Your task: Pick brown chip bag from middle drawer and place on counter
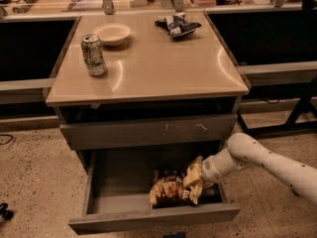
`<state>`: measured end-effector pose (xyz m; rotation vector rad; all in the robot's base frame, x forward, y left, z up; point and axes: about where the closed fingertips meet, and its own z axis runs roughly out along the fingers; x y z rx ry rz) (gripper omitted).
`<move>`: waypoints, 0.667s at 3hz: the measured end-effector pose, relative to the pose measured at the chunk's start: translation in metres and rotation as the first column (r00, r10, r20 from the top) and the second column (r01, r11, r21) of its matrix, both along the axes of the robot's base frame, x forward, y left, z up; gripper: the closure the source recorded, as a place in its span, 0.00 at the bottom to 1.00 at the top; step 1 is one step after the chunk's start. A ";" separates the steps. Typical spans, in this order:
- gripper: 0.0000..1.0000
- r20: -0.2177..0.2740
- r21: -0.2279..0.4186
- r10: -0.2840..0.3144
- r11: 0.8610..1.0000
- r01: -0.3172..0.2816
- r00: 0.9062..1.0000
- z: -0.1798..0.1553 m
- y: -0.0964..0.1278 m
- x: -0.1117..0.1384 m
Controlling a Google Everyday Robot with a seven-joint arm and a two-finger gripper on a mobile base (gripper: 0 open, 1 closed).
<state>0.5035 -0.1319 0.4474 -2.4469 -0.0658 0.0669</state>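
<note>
The brown chip bag [171, 191] lies in the open middle drawer [119, 180], right of centre near the drawer's front. Its cream-yellow right end is tipped up against my gripper [196, 176]. My white arm comes in from the right and the gripper sits low inside the drawer, at the bag's upper right end. The beige counter [148, 66] is the cabinet top above the drawer.
On the counter stand a green soda can [93, 55], a pale bowl [112, 33] and a small blue-and-white bag [177, 25]. A shut grey drawer front with pale scratches [148, 131] overhangs the open drawer. A cluttered tan workbench [89, 1] runs behind. Speckled floor lies around.
</note>
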 end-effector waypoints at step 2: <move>1.00 -0.013 0.017 -0.017 1.000 0.017 1.000 0.008 0.008 0.000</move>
